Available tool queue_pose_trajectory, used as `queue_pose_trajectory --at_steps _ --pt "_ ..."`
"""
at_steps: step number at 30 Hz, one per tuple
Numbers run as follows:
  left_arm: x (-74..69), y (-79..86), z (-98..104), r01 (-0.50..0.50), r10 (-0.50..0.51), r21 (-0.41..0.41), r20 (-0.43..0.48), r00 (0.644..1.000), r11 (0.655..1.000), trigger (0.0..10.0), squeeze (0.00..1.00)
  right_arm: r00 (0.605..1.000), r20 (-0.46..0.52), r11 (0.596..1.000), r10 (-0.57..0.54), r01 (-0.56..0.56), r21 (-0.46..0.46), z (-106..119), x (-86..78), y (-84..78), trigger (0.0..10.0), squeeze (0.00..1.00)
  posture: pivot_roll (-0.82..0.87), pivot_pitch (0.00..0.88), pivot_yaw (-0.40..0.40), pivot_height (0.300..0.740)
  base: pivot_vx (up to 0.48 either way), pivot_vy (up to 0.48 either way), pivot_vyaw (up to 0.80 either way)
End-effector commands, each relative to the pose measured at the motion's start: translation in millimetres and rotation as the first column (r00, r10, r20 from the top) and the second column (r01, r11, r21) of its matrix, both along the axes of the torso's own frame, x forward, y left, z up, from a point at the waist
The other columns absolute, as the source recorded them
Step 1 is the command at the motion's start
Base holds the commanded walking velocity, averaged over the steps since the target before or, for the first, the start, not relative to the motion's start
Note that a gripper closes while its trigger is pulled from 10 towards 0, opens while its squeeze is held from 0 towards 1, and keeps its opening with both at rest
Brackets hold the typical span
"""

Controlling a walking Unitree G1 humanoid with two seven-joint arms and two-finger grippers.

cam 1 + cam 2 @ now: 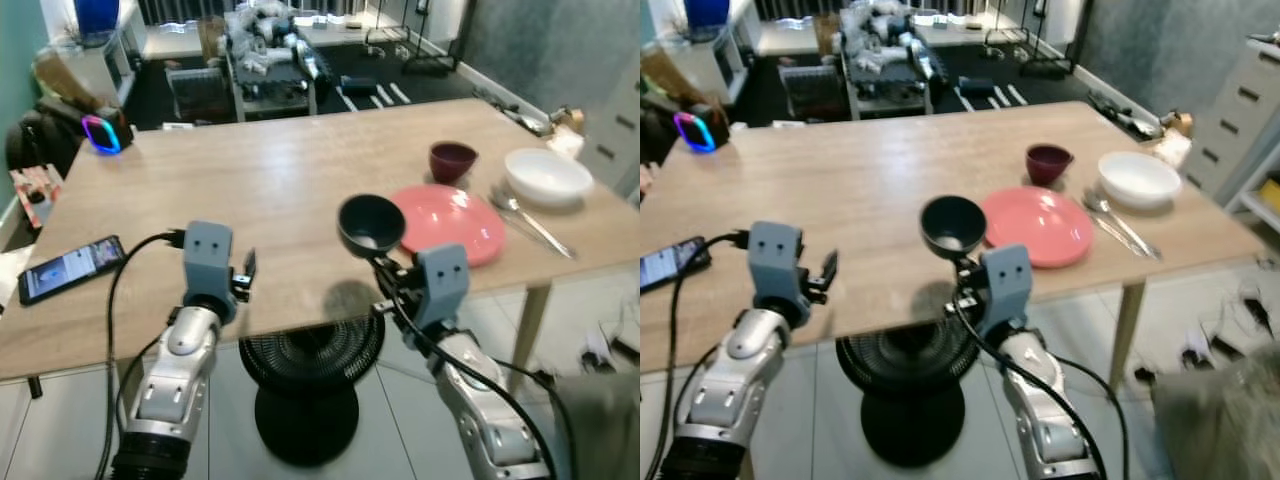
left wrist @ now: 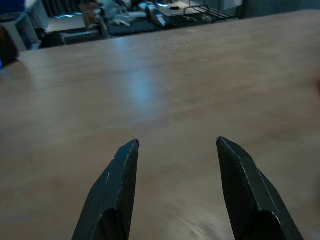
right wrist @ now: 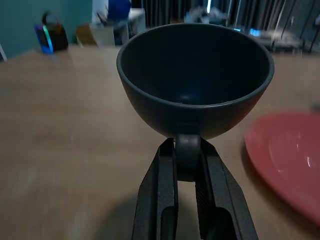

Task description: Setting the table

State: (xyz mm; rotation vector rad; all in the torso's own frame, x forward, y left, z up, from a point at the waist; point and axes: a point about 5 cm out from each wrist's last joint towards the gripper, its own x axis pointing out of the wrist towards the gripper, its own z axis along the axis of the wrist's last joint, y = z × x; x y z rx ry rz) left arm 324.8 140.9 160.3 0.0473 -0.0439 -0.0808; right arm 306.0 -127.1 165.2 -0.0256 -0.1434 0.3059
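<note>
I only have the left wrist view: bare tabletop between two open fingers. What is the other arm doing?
Observer: The right tool is shut on the handle of a dark cup, held above the wooden table.
Operator: What lies beside that cup?
Observer: A pink plate just to its right, flat on the table.
Operator: Anything else laid out already?
Observer: Past the plate stand a maroon cup and a white bowl, with cutlery between plate and bowl.
Operator: Anything on my side?
Observer: A phone lies at the table's left edge, left of the left tool.
</note>
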Motion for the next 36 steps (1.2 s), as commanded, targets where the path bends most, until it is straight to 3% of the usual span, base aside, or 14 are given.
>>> queue_pose_trajectory --at_steps 1,7,11,12,31,36 --pt "-1.9 7.0 -5.6 -0.028 0.028 0.017 -0.020 0.999 0.999 10.0 0.18 1.000 -0.006 1.000 0.006 -0.006 0.002 -3.4 -0.1 3.8 10.0 0.00 -0.02 0.000 0.084 0.740 0.480 0.000 0.00" --pt "-1.7 7.2 -5.2 -0.028 0.028 0.018 -0.018 0.999 0.999 10.0 0.18 1.000 -0.005 1.000 0.004 -0.004 -0.002 -4.3 0.7 4.0 10.0 0.00 -0.02 0.000 0.083 0.740 0.480 0.000 0.00" --pt "-3.4 4.7 -3.2 -0.010 0.010 0.024 -0.005 1.000 1.000 10.0 0.09 1.000 0.004 1.000 -0.016 0.016 -0.023 -5.0 2.3 0.7 10.0 0.00 -0.02 0.000 0.084 0.740 0.083 0.000 0.00" --pt "-4.7 3.7 -3.3 0.003 -0.003 0.033 -0.003 1.000 0.999 10.0 0.02 1.000 0.004 0.999 -0.019 0.019 -0.025 -5.3 2.5 0.0 10.0 0.00 -0.02 0.000 0.083 0.740 0.000 0.000 0.00" --pt "-8.1 1.7 -4.0 0.036 -0.035 0.041 -0.008 0.999 0.999 10.0 0.02 0.999 0.007 0.999 -0.031 0.031 -0.033 -6.9 3.6 -2.4 10.0 0.00 -0.02 0.000 0.088 0.740 0.000 0.000 0.00" --pt "-8.5 2.9 -6.3 0.046 -0.044 0.062 -0.032 0.999 0.997 10.0 0.02 0.999 -0.001 0.995 -0.037 0.037 -0.093 -9.8 7.1 -2.4 10.0 0.00 -0.01 0.000 0.089 0.740 0.000 0.000 0.00"
